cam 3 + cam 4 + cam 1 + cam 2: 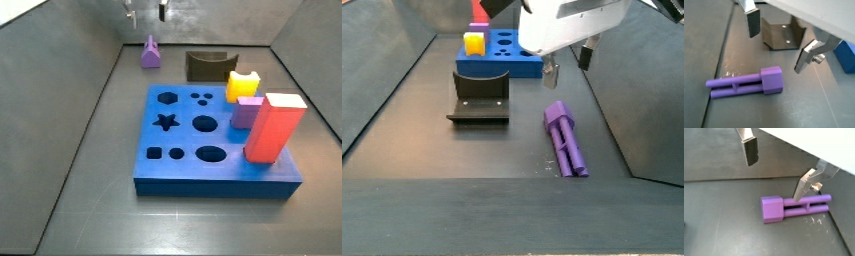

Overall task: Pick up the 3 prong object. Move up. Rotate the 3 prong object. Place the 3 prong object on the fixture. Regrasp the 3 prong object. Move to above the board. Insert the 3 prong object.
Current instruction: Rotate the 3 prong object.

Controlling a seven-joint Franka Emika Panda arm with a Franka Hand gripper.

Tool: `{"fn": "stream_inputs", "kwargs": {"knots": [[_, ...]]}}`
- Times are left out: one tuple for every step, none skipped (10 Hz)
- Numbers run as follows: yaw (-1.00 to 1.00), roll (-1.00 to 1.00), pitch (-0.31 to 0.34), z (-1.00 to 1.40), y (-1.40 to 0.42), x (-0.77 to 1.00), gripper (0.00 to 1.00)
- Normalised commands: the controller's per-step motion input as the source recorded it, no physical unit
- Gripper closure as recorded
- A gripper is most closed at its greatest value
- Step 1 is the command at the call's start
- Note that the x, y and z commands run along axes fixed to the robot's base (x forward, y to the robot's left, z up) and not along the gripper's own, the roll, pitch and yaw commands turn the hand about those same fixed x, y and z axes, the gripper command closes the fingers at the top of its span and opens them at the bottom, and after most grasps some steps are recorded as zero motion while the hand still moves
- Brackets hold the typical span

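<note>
Dark grey floor, walled in, and your 3 prong object lies flat on it, untouched, near the fixture. Your gripper hangs above it, jaws spread wide and empty. Centre the fingers across the bar's fat end (not the smooth prongs) before descending. Only a side view shows the board with its standing blocks.

Slim purple three-prong bar laid flat on grey floor near side wall, ungrasped. Open gripper above. Dark notched fixture beside; blue holed board behind.
</note>
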Motion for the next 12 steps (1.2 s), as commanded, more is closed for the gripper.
{"fn": "stream_inputs", "kwargs": {"knots": [[1.00,0.00,-0.001,-0.03,0.00,0.03,0.00],[1.00,0.00,-0.001,-0.03,0.00,0.03,0.00],[1.00,0.00,-0.001,-0.03,0.00,0.03,0.00],[1.00,0.00,-0.001,-0.03,0.00,0.03,0.00],[1.00,0.00,-0.001,-0.03,0.00,0.03,0.00],[1.00,0.00,-0.001,-0.03,0.00,0.03,0.00],[1.00,0.00,-0.001,-0.03,0.00,0.03,0.00],[1.00,0.00,-0.001,-0.03,0.00,0.03,0.00],[1.00,0.00,-0.001,-0.03,0.00,0.03,0.00],[1.00,0.00,-0.001,-0.03,0.00,0.03,0.00],[1.00,0.00,-0.001,-0.03,0.00,0.03,0.00],[1.00,0.00,-0.001,-0.03,0.00,0.03,0.00]]}}
